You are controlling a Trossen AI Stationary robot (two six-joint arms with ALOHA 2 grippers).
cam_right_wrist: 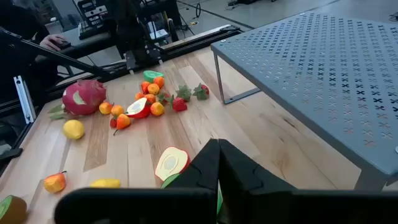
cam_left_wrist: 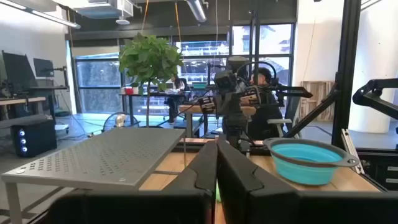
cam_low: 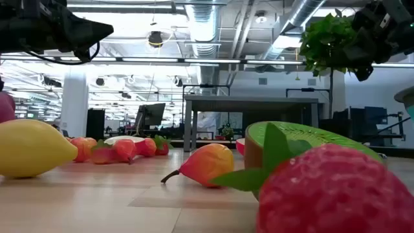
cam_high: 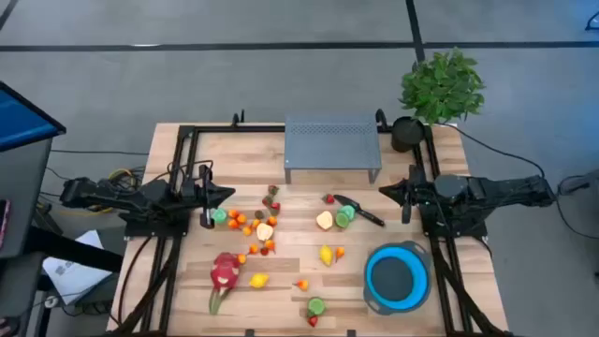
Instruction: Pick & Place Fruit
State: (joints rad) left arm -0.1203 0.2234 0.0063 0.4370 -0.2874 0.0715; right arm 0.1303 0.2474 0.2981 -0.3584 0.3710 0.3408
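The fruit (cam_high: 265,234) lies scattered on the table, in front of the grey shelf (cam_high: 332,145) and left of the blue bowl (cam_high: 398,276). The pieces look light, hard and smooth, so probably slippery; I would grip one across its widest part. The left gripper (cam_high: 225,194) and right gripper (cam_high: 386,192), both beside the shelf, have fingers together and hold nothing.

Toy fruit (cam_low: 206,164) on wooden table (cam_low: 97,204)
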